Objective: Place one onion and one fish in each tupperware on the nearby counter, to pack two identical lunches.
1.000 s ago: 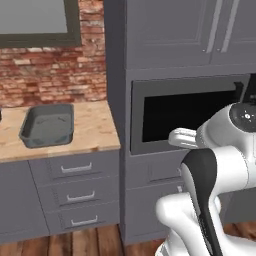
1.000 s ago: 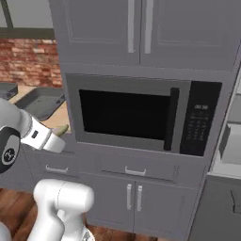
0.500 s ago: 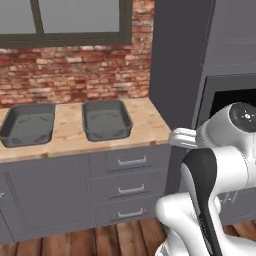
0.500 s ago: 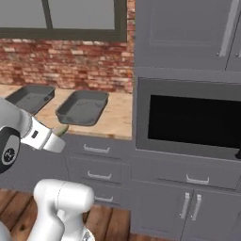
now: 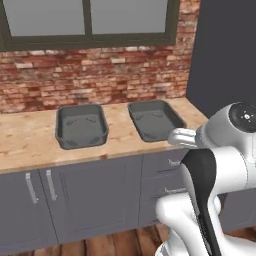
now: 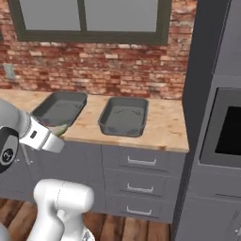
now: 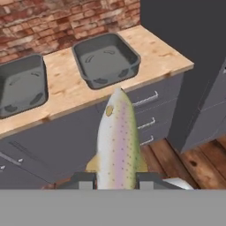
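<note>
My gripper [image 7: 115, 178] is shut on a speckled, pinkish-green fish [image 7: 117, 137], whose head points toward the counter [image 7: 66, 90]. The fish's tip [image 6: 59, 130] shows past my hand, in front of the cabinets. Two empty dark grey tupperwares stand side by side on the counter [image 5: 25, 145]: a left tupperware [image 5: 81, 125] [image 6: 59, 107] [image 7: 20, 84] and a right tupperware [image 5: 155, 119] [image 6: 123, 116] [image 7: 106, 59]. The fish hangs short of the counter's front edge, lined up roughly with the right one. The onion is out of view.
A tall dark grey cabinet column [image 6: 207, 117] with a built-in microwave [image 6: 226, 134] stands at the counter's right end. Drawers with silver handles [image 6: 141, 161] sit below the counter. A brick wall [image 5: 95, 75] and a window [image 5: 90, 20] lie behind.
The whole picture has shifted: the base has driven left, so the microwave column slid to the right and both tupperwares came into view. The fish stays in my grip.
</note>
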Controlling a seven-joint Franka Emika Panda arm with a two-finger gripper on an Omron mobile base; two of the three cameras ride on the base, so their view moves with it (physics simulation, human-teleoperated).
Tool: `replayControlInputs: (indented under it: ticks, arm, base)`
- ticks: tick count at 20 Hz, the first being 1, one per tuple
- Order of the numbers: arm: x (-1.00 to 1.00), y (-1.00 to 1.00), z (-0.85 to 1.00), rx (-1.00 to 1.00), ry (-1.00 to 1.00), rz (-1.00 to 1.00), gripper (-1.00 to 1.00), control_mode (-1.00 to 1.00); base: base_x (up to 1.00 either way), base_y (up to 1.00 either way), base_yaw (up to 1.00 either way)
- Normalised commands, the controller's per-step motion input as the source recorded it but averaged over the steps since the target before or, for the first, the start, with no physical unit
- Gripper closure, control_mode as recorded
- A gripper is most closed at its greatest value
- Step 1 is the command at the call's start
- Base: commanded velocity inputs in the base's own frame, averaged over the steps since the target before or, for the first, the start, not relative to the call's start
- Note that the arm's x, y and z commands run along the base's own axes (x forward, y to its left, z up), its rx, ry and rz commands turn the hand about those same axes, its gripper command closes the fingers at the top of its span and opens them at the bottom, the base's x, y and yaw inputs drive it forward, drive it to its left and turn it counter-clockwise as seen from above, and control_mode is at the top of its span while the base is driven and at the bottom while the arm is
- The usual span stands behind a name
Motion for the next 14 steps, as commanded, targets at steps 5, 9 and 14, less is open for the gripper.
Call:
replayControlInputs:
  ticks: [5, 9, 14]
  arm:
    - [0.0, 0.0, 0.0, 0.0, 0.0, 0.0, 1.0, 1.0]
    - [0.0, 0.0, 0.0, 0.0, 0.0, 0.0, 1.0, 1.0]
    - [0.0, 0.0, 0.0, 0.0, 0.0, 0.0, 1.0, 1.0]
  base:
    - [0.73, 0.02, -0.07]
    - [0.75, -0.11, -0.04]
    - [0.76, 0.0, -0.06]
